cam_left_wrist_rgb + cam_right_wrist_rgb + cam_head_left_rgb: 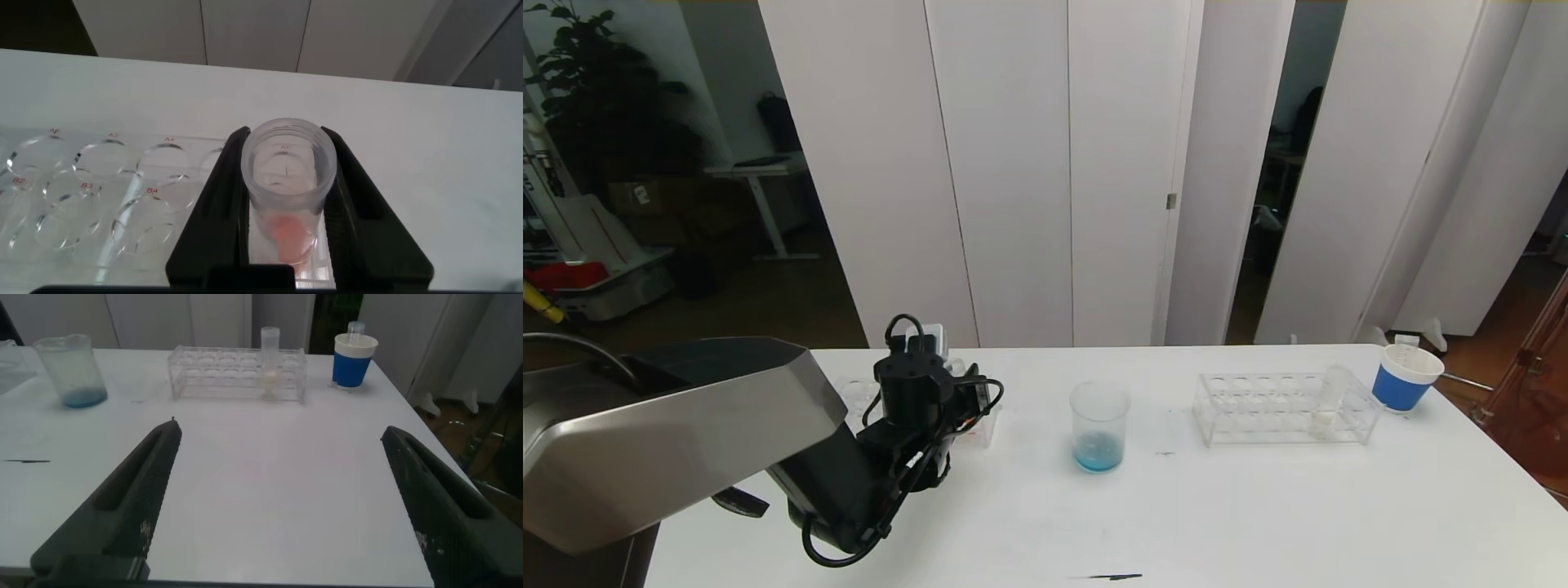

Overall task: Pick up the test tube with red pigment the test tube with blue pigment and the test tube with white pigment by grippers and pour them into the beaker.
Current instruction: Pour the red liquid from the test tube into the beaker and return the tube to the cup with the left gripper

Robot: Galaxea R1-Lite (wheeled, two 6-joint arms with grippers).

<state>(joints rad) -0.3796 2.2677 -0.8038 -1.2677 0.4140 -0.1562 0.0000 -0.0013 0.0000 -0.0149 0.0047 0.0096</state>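
The left gripper (286, 204) is seen over the far left part of the white table (1258, 523), its two black fingers (219, 214) pressed against the sides of a clear test tube with red pigment (288, 192), which stands upright between them in a clear rack (90, 196); empty holes of that rack lie just beside the gripper. The beaker (1099, 426), with a thin layer of blue liquid at its bottom, is set well to the right of the left gripper. Farther right a second clear rack (1286, 408) is placed, and the test tube with white pigment (270, 351) is held upright in it near its right end. A blue-and-white paper cup (1405, 377) stands just beyond that rack's right end. The right gripper (282, 502) is held low over the near table, its fingers (131, 498) spread wide with nothing between them, the beaker and second rack lying well ahead of it.
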